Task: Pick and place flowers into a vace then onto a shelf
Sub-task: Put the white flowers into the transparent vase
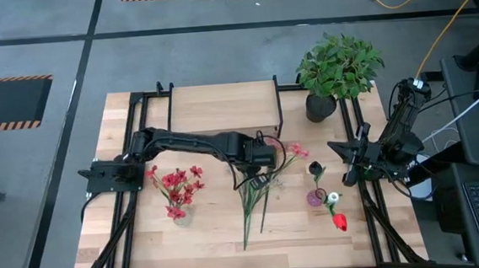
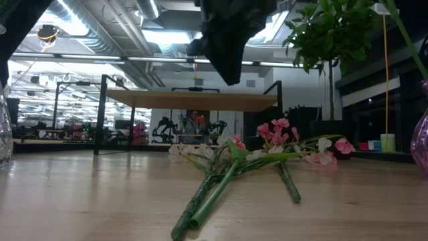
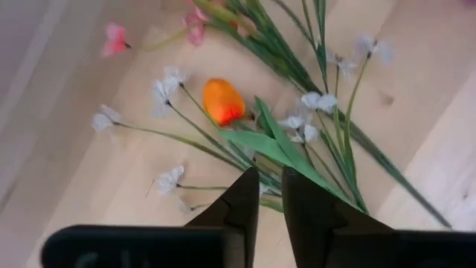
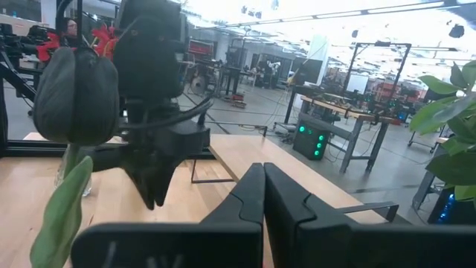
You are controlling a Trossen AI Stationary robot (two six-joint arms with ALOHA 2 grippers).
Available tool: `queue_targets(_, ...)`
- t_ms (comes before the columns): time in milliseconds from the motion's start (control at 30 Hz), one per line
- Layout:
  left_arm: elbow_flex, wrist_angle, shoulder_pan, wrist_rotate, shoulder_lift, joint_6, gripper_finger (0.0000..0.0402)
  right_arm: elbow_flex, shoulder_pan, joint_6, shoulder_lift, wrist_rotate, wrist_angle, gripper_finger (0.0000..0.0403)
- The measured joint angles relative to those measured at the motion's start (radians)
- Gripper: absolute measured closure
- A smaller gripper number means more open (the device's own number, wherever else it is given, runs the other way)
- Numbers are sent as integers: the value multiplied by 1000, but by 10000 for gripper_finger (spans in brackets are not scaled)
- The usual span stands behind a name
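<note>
A bunch of flowers [image 1: 257,202] lies flat on the table near its middle: green stems with white, pink and orange blooms [image 3: 223,100]. The low view shows the stems crossing on the wood [image 2: 227,175]. My left gripper [image 3: 269,190] hangs above this bunch, pointing steeply down, its fingers a narrow gap apart with nothing between them. It is clear of the flowers in the low view [image 2: 229,70]. My right gripper [image 4: 262,193] waits shut at the table's right edge [image 1: 340,150]. The shelf [image 1: 221,107] stands at the far side.
A clear vase holding red flowers [image 1: 177,202] stands at the left. A purple vase [image 1: 316,198] with a dark bloom [image 4: 74,97] stands right of the bunch, and a white and a red flower [image 1: 336,216] stand in it too. A bushy potted plant [image 1: 336,68] stands at the far right.
</note>
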Motion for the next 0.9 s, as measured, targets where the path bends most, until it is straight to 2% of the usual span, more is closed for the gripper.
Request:
queue_targets(167, -13, 8, -1, 29, 0, -4, 304, 0, 0, 0, 0, 0, 0, 398)
queue_targets(467, -14, 8, -7, 32, 2, -158, 239, 0, 0, 0, 0, 0, 0, 398)
queue_targets(600, -14, -16, -7, 34, 28, -171, 232, 0, 0, 0, 0, 0, 0, 398)
queue_targets(800, -14, -31, -4, 131, 92, -169, 231, 0, 0, 2, 1, 0, -5, 398)
queue_targets(900, -14, -33, -4, 137, 122, -169, 231, 0, 0, 3, 1, 0, -5, 398)
